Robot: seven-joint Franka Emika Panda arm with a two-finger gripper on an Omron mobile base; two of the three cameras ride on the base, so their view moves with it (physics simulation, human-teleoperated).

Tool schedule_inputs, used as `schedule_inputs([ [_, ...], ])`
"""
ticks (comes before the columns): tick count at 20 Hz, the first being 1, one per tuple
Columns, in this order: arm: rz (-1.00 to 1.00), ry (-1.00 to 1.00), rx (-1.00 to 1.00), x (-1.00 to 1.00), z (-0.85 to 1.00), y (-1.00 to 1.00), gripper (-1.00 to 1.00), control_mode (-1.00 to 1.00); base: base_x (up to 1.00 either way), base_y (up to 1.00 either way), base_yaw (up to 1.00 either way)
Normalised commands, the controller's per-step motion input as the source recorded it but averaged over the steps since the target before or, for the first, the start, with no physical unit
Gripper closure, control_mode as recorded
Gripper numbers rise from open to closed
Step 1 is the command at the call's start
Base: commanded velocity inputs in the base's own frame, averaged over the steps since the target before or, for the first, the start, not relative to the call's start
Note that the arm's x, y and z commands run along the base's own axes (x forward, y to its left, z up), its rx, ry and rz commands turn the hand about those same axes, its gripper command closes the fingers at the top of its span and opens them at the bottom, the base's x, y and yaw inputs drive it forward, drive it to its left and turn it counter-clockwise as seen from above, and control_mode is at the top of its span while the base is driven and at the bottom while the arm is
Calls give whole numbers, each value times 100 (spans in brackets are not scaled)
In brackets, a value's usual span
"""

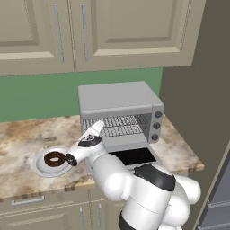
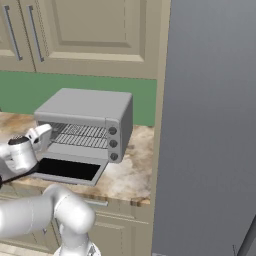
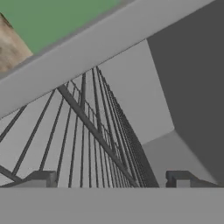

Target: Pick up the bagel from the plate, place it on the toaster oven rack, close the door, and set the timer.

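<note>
The bagel [image 1: 55, 158], a small dark brown ring, lies on the round pale plate [image 1: 38, 165] on the counter, left of the toaster oven. The door [image 1: 133, 156] [image 2: 67, 170] hangs open, folded flat with its black glass facing up. Behind it the wire toaster oven rack [image 1: 117, 126] [image 2: 81, 135] [image 3: 78, 140] spans the cavity. My gripper [image 1: 99, 124] [image 2: 43, 132] [image 3: 111, 179] is at the left front of the oven mouth, pointing in over the rack. It is open, with nothing between its fingers, and is up and to the right of the bagel.
Three round knobs [image 1: 157, 126] [image 2: 113, 143] run down the oven's right side. Beige wall cabinets [image 1: 90, 31] hang above a green backsplash. A tall grey panel [image 2: 215, 125] closes off the counter on the right. Marbled counter [image 1: 18, 134] stretches left of the oven.
</note>
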Motion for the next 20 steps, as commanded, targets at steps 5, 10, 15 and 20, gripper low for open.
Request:
schedule_inputs([
  [5, 10, -2, 0, 3, -2, -13, -100, -100, 0, 0, 0],
  [10, 8, -2, 0, 16, 0, -2, -100, -100, 0, 0, 0],
  [15, 5, 0, 0, 26, -3, 0, -100, -100, 0, 0, 0],
  [20, 3, 0, 0, 24, -10, 0, 100, -100, 0, 0, 0],
])
